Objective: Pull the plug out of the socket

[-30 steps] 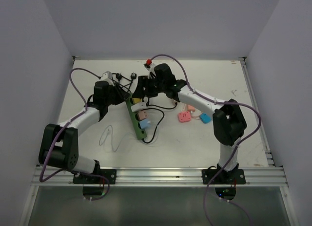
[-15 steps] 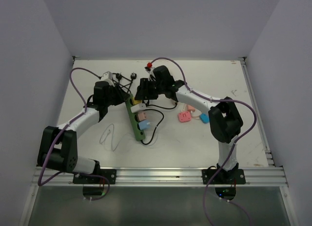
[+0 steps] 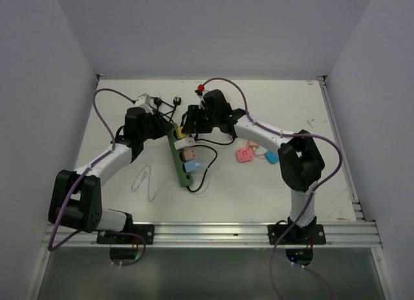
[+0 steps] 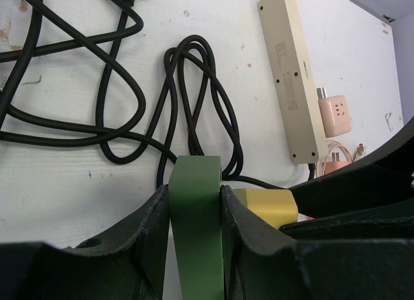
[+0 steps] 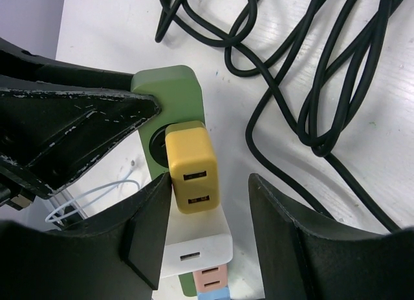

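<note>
Socket (image 3: 176, 159): long, matte green, round-cornered, laid left of table (image 3: 291, 183) centre; far end clamped by left gripper (image 4: 196, 203). Boxy smooth yellow plug (image 5: 191, 167) at endmost round outlet, flanked by right gripper (image 5: 208, 190), jaws apart.

- The socket (image 5: 171, 96) is being flanked at its far end by the left gripper (image 4: 194, 203).
- The plug (image 5: 191, 167) at that end is being straddled, seemingly loosely, by the right gripper (image 5: 210, 190).

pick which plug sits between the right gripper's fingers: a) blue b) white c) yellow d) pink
c: the right wrist view shows the yellow plug standing between the fingers of the right gripper, with the white plug next along the row.
</note>
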You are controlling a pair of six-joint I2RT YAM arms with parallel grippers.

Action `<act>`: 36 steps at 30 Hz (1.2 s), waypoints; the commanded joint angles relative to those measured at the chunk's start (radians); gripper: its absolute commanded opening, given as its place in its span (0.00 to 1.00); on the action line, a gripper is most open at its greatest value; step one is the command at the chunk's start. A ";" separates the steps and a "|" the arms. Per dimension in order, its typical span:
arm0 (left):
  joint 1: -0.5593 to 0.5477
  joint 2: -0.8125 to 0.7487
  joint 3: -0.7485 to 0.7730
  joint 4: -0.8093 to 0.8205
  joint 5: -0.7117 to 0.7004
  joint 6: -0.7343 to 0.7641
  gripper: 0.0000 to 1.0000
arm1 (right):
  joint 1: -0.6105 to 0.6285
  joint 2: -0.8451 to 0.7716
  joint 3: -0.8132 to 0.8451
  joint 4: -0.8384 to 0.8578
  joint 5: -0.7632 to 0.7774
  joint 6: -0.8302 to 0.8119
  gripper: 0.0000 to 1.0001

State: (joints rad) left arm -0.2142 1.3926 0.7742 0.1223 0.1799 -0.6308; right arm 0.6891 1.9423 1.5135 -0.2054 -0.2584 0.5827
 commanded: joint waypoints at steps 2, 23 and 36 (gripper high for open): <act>-0.007 -0.044 0.054 0.053 0.030 0.029 0.00 | 0.003 -0.020 0.011 0.050 -0.008 0.005 0.54; -0.011 -0.047 0.059 0.039 0.039 0.023 0.05 | 0.023 0.044 0.048 0.075 -0.145 0.009 0.00; -0.011 -0.023 0.073 -0.049 0.001 -0.027 0.72 | 0.027 -0.005 0.040 0.096 -0.154 -0.027 0.00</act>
State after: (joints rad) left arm -0.2195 1.3907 0.7994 0.0715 0.1795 -0.6437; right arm 0.7029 2.0052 1.5238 -0.1467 -0.3798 0.5758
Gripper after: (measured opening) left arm 0.712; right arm 0.349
